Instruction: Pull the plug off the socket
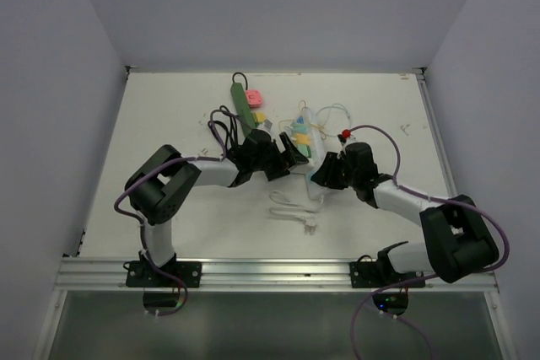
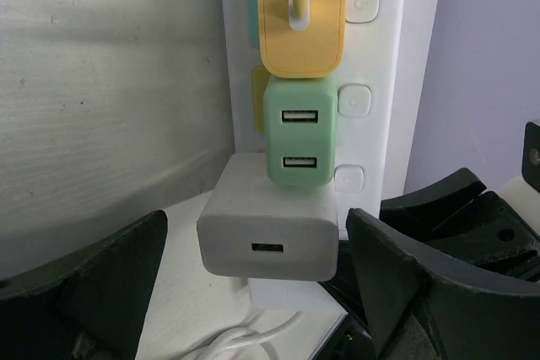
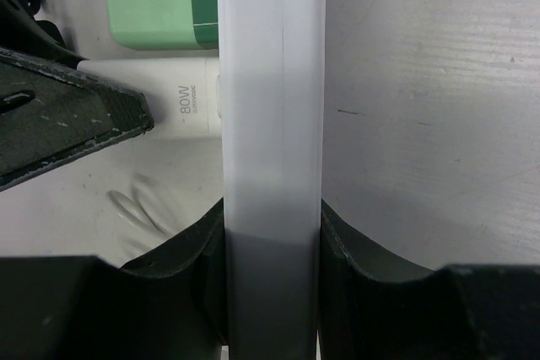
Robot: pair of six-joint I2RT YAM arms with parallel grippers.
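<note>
A white power strip (image 2: 371,56) lies on the table and carries three plugged chargers in a row: yellow (image 2: 302,14), green (image 2: 297,137) and a white USB charger plug (image 2: 268,238) nearest its end. My left gripper (image 2: 257,284) is open, with one finger on each side of the white charger and not touching it. My right gripper (image 3: 272,292) is shut on the end of the power strip (image 3: 272,124). The white charger's side, marked 80W (image 3: 173,94), shows in the right wrist view. In the top view both grippers meet at the strip (image 1: 310,142).
A loose white cable (image 1: 295,208) lies in front of the strip. A green power strip (image 1: 245,105) with a pink plug (image 1: 252,98) and black cable coils (image 1: 221,128) lie at the back left. Thin cords trail behind the white strip.
</note>
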